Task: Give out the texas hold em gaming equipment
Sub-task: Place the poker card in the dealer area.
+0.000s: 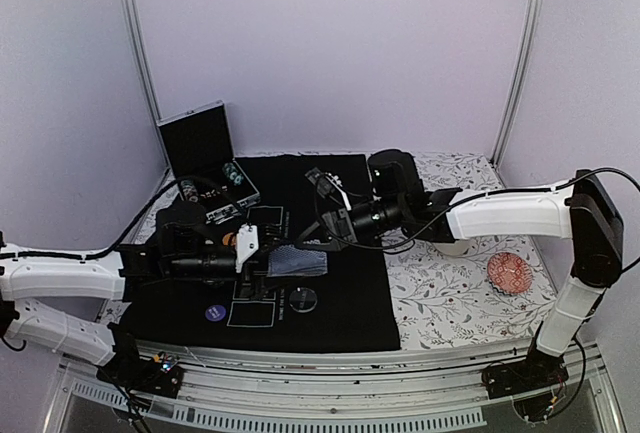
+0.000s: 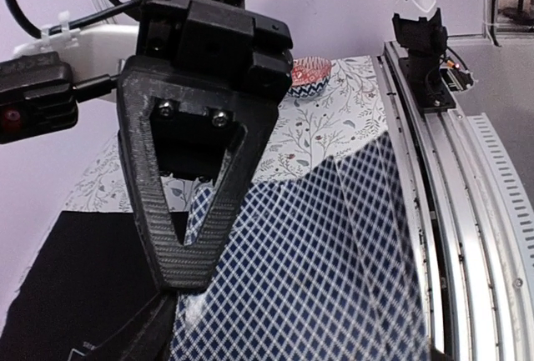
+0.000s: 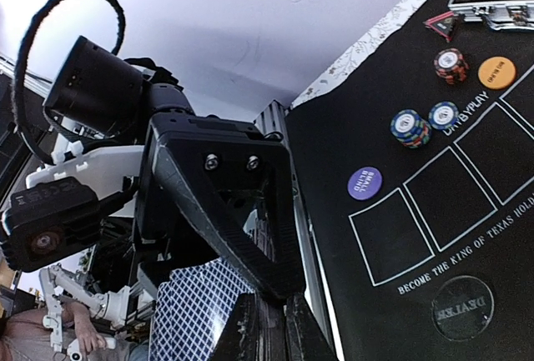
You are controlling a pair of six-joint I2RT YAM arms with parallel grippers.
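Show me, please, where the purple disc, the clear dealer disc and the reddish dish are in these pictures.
purple disc (image 3: 365, 183), right wrist view, centre of its top face.
clear dealer disc (image 3: 463, 307), right wrist view, middle of its lettering.
reddish dish (image 1: 507, 273), top external view, its patterned inside.

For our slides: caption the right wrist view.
Right pincer grips lattice-backed cards above poker chips and discs on black mat.

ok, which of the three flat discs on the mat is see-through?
The DEALER disc: it is clear, with the black mat showing through. The purple disc and the orange disc are solid-coloured.
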